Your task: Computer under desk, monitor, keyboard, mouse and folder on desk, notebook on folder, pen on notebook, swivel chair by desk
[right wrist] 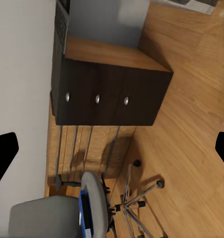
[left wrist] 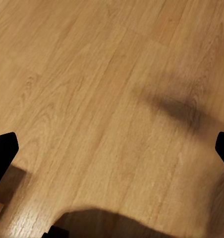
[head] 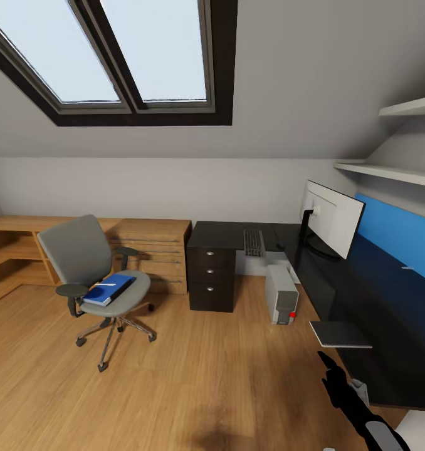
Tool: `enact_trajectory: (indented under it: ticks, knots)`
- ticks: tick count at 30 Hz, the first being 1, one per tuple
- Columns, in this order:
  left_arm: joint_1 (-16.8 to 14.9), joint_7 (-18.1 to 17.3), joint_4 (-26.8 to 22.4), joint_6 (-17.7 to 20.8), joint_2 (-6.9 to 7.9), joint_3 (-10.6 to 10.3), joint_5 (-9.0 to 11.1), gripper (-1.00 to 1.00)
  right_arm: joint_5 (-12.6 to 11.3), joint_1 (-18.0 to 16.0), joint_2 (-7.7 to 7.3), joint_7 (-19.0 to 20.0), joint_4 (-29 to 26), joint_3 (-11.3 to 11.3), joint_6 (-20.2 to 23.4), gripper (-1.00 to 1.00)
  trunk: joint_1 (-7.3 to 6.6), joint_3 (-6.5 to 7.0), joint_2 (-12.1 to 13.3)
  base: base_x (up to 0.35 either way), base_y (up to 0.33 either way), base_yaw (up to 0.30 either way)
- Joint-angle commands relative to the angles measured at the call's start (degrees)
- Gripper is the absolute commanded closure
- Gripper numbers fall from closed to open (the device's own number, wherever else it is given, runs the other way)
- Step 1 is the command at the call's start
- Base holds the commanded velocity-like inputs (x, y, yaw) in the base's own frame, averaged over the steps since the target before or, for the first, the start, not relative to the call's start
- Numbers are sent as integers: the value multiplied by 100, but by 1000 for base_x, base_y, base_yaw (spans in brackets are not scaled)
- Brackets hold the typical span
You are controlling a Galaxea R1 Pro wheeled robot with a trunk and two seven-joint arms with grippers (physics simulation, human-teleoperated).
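A: Bedroom in the head view, and the swivel chair (head: pixel 93 275) sits at nine o'clock on the wooden floor (head: pixel 194 376), well apart from the desk (head: pixel 363 300).

B: Blue folder (head: pixel 109 289) lying flat on its seat, something thin and white resting on top of it. I can't tell what that is.

A: Three o'clock now: the glossy black desk runs along the blue wall panel (head: pixel 400 238). The monitor (head: pixel 330 218) stands upright on it, white back towards us.

B: Keyboard (head: pixel 254 242) at about one o'clock, flat on the desk's far wing, some way left of the monitor's stand.

A: And the computer (head: pixel 281 294), light grey tower, stands on the floor beside the desk's edge, to the right of the three-drawer unit (head: pixel 211 279).

B: Low oak chest (head: pixel 153 254) just left of that unit, against the wall.

A: Grippers?

B: Right gripper (right wrist: pixel 112 148): dark fingertips at opposite edges of its wrist view, spread wide, nothing between them. It looks towards the drawer unit and chair.

A: Left gripper (left wrist: pixel 112 148) likewise wide apart, empty, over bare floor.
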Motion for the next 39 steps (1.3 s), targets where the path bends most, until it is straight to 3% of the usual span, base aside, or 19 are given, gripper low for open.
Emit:
enact_trajectory:
  ticks: [1,16,28,39]
  knots:
    - [-3,-2,1,-20,-3,7,44,-100,-55,-6,7,-24,-17,-26,52,-100,0,-7,-5,0,0,0]
    - [-3,-2,81,-104,2,-7,44,-100,-268,-20,27,-408,-157,-26,38,-100,0,-7,-5,0,0,0]
    - [-3,-2,104,-109,4,-11,44,-100,-808,-21,21,-445,-184,-15,48,-100,0,-7,-5,0,0,0]
    - [-3,-2,106,-110,4,-11,44,-100,-896,-18,3,-422,-186,-1,56,-100,0,-7,-5,0,0,0]
